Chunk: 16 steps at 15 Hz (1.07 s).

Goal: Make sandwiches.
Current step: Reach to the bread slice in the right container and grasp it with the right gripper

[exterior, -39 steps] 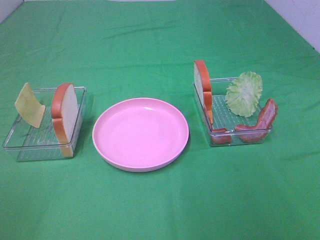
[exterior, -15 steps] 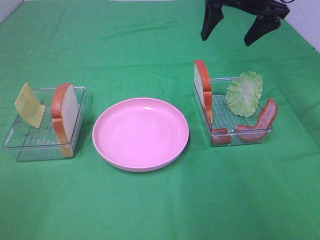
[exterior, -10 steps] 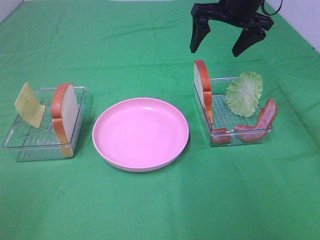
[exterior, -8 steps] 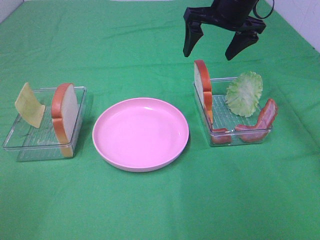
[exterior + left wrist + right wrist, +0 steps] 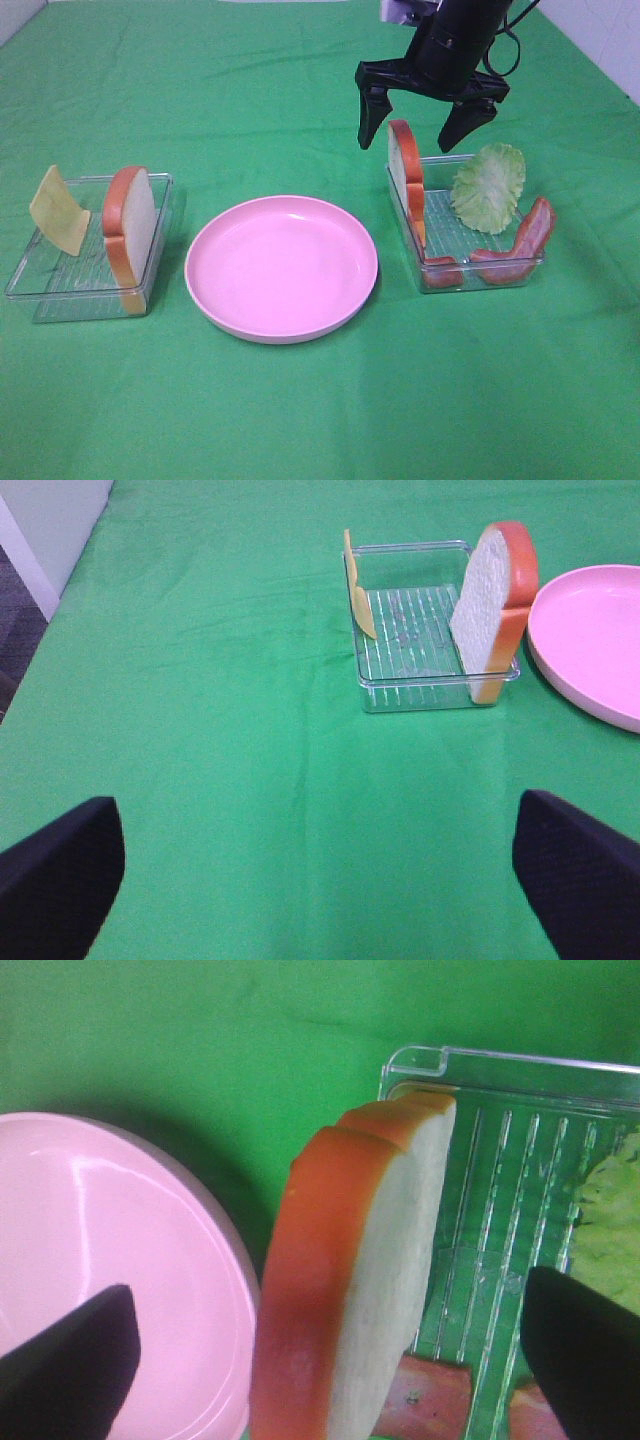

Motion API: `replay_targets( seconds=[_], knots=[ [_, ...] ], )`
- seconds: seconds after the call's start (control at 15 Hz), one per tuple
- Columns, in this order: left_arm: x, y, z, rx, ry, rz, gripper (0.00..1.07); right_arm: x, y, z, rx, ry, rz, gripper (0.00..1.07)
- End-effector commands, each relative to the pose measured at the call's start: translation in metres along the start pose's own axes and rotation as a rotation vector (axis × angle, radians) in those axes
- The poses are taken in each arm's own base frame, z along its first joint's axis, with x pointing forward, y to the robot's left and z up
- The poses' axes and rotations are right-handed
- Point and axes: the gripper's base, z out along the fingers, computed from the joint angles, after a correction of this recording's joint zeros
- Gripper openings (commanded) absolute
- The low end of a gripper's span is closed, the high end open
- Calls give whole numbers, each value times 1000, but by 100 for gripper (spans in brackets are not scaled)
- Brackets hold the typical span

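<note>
My right gripper (image 5: 404, 142) hangs open just above the right clear tray (image 5: 470, 277), one finger on each side of the top of the upright bread slice (image 5: 405, 175), not touching it. In the right wrist view that bread slice (image 5: 360, 1260) stands between the spread fingers. A lettuce leaf (image 5: 488, 187) and bacon strips (image 5: 520, 245) lean in the same tray. The left tray (image 5: 90, 300) holds a second bread slice (image 5: 130, 235) and a cheese square (image 5: 60, 210). My left gripper (image 5: 320, 880) is open, well short of that tray (image 5: 430, 690), and is out of the exterior view.
A round pink plate (image 5: 282, 265) sits between the two trays on the green cloth. In the left wrist view the plate's rim (image 5: 590, 630) lies beside the bread slice (image 5: 490, 600) and the cheese (image 5: 358, 595).
My right gripper has come in from the far side and dropped lower and leftward, open all the while, until it straddles the right tray's bread slice. Nothing else moved.
</note>
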Motion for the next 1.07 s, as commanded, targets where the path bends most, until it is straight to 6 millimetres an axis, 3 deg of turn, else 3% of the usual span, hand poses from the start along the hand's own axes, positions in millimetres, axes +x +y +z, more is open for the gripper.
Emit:
replay_targets(
  seconds=[0.07, 0.4, 0.6, 0.73, 1.07],
  knots=[
    [0, 0, -1, 6, -23, -6, 102, -1, -2, 8, 9, 9, -11, 99],
    [0, 0, -1, 6, -23, -6, 102, -1, -5, 21, 18, 40, -38, 95],
    [0, 0, -1, 6, -23, -6, 102, -1, -8, 22, 44, 40, -45, 67],
    [0, 0, -1, 6, -23, -6, 102, -1, -8, 21, 51, 40, -41, 35],
    [0, 0, -1, 6, -23, -6, 102, -1, -9, 21, 53, 40, -42, 35]
  ],
)
